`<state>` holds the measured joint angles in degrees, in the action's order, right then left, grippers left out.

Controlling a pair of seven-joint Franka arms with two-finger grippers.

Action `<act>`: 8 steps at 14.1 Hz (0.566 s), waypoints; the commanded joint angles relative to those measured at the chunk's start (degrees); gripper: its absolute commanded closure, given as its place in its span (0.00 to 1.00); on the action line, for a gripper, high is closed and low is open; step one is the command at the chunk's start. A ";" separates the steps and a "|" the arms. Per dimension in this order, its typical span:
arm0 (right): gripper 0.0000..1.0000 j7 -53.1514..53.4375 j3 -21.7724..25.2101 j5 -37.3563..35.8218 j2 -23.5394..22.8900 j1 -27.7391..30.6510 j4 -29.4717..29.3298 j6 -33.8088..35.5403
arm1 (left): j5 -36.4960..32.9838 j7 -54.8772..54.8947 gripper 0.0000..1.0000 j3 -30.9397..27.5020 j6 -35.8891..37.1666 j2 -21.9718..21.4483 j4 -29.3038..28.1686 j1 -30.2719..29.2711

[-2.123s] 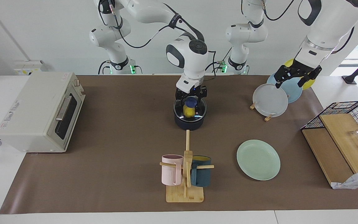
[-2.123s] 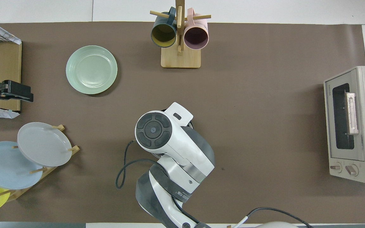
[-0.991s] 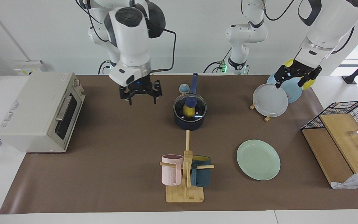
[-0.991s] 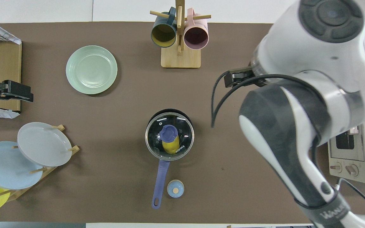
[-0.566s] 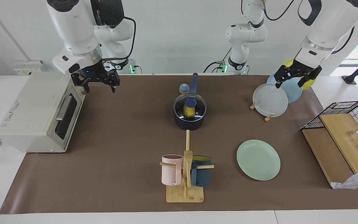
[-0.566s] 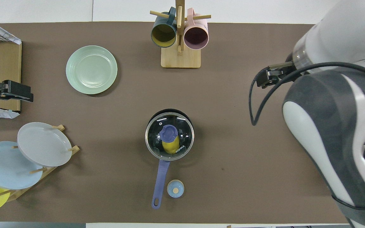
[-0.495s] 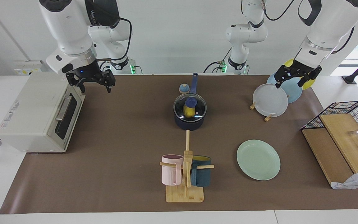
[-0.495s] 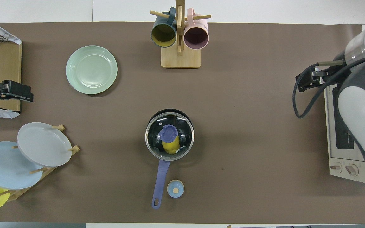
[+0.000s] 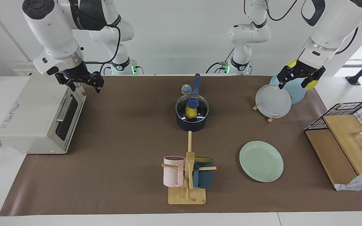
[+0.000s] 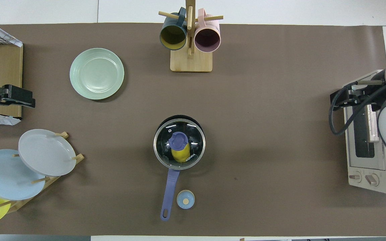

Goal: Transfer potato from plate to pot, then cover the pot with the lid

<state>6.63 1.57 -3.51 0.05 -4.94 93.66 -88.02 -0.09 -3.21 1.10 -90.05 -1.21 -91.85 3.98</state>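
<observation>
The dark pot [image 9: 192, 125] stands mid-table with its blue handle [image 10: 169, 190] pointing toward the robots. The clear glass lid [image 9: 200, 110] with a blue knob [image 10: 178, 140] sits on the pot. The yellow potato [image 10: 180, 156] lies inside, seen through the glass. The mint-green plate [image 9: 261, 160] lies bare, farther from the robots, toward the left arm's end. My right gripper [image 9: 80, 83] is open and empty, raised over the toaster oven's corner. My left gripper [image 9: 298, 78] is open and empty, waiting near the plate rack.
A toaster oven [image 9: 39, 110] stands at the right arm's end. A plate rack [image 9: 273, 102] and a wire basket with wooden boards [image 9: 350, 125] are at the left arm's end. A mug tree [image 9: 187, 175] stands farther out. A small bell [image 9: 185, 89] sits beside the pot's handle.
My right gripper let go of the lid's knob, rose, and swung away to the toaster oven. The lid stays on the pot. The left arm has not moved.
</observation>
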 commanded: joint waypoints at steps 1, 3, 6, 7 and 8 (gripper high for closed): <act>0.00 -1.27 -0.43 0.61 5.31 0.64 8.03 -4.01 | -1.23 -0.13 0.00 0.13 0.41 -0.46 -0.43 -0.20; 0.00 -1.62 -0.34 0.61 5.31 1.07 7.94 -3.57 | -1.23 -0.13 0.00 0.13 0.49 -0.46 -0.43 -0.20; 0.00 -6.01 -0.26 0.35 3.56 2.66 6.90 -6.73 | -1.23 -0.13 0.00 0.13 0.49 -0.46 -0.43 -0.20; 0.00 -6.28 -0.26 0.17 2.07 3.01 5.33 -5.51 | -1.23 -0.13 0.00 0.13 0.49 -0.46 -0.43 -0.20; 0.00 -6.72 -0.26 0.17 1.02 3.70 3.92 -4.45 | -1.23 -0.13 0.00 0.13 0.41 -0.46 -0.43 -0.20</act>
<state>2.25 1.71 -3.51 3.27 -2.98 99.75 -93.16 -0.09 -3.21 1.10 -90.05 -1.21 -91.85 3.98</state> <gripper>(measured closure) 0.000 0.000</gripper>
